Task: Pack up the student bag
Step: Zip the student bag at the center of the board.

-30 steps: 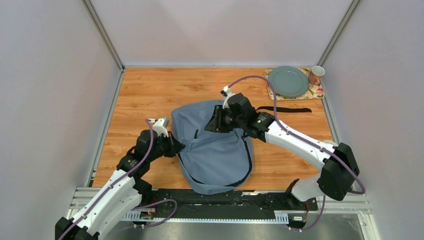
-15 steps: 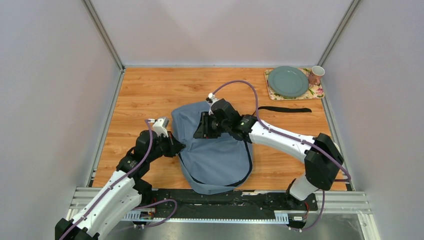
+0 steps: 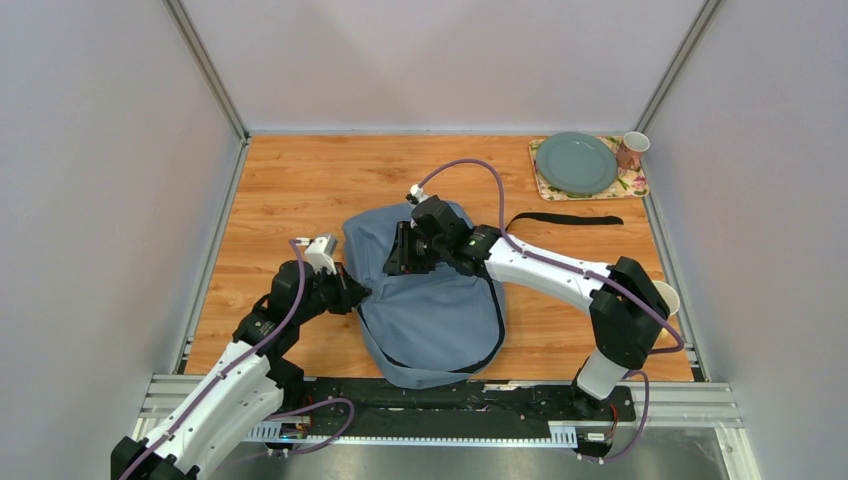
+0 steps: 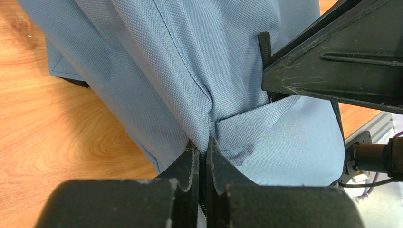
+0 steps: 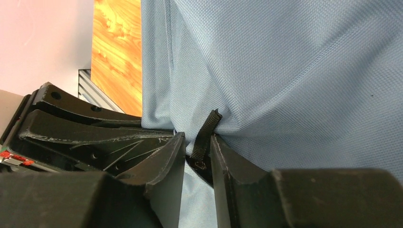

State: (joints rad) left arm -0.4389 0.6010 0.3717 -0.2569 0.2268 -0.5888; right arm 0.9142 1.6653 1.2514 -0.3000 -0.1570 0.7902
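The grey-blue student bag lies flat in the middle of the wooden table. My left gripper is at its left edge, shut on a pinched fold of the bag's fabric; it shows in the left wrist view. My right gripper rests on the bag's upper left part, close to the left gripper. In the right wrist view its jaws stand a little apart on either side of a black zip pull tab, not pressed together. The tab also shows in the left wrist view.
A grey-green plate on a flowered mat and a pink cup stand at the back right corner. A loose black strap lies right of the bag. A pale cup sits by the right arm's elbow. Walls enclose the table.
My right gripper has moved left across the bag's top to the zip pull tab, near the left gripper. The left gripper and the bag have stayed still.
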